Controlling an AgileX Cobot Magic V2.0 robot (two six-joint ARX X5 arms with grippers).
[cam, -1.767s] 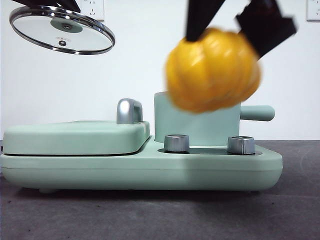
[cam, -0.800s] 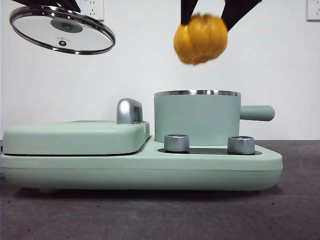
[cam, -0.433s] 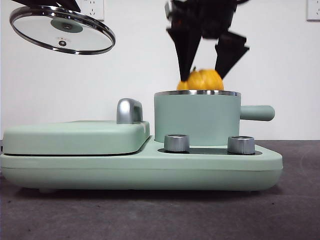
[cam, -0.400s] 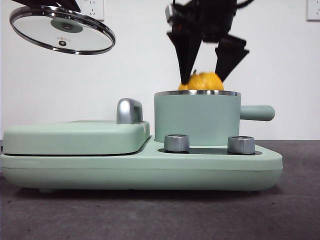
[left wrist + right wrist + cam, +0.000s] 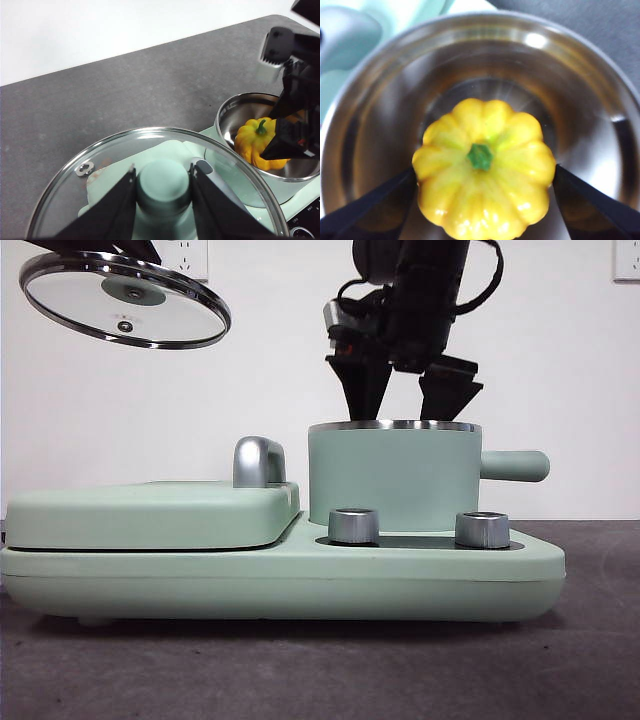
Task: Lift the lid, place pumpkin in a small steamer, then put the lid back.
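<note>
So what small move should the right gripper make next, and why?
Probably lower the pumpkin a little further into the steamer, then let go. It already hangs inside the steamer, with the right gripper reaching past the rim on both sides of it. The left gripper holds the lid aloft, waiting.

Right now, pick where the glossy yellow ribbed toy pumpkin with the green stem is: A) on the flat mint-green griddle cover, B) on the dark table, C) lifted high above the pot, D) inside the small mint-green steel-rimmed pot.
D: the right wrist view shows the pumpkin down inside the pot, stem up, the right gripper straddling it.
</note>
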